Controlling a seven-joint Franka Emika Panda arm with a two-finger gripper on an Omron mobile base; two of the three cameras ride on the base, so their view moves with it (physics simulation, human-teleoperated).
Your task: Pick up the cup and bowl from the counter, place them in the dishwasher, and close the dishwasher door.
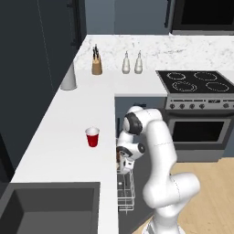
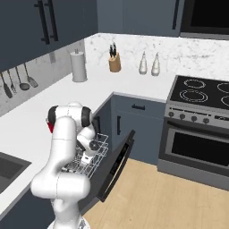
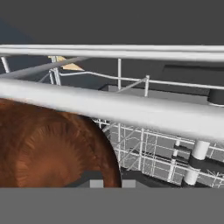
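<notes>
Gripper (image 1: 124, 165) clenched on the brown bowl (image 3: 48, 148), held low over the dishwasher's wire rack (image 2: 91, 156) — apparently for loading — while the red cup (image 1: 92, 136) waits on the tabletop (image 1: 59, 137).

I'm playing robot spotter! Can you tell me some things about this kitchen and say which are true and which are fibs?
1. The red cup stands upright on the counter. True.
2. The dishwasher door is shut. False: it hangs open, with the white wire rack pulled out.
3. The gripper holds the brown bowl over the rack. True.
4. The cup is already in the rack. False: it is on the counter.
5. The knife block sits on the stove. False: it is on the counter by the back wall.
</notes>
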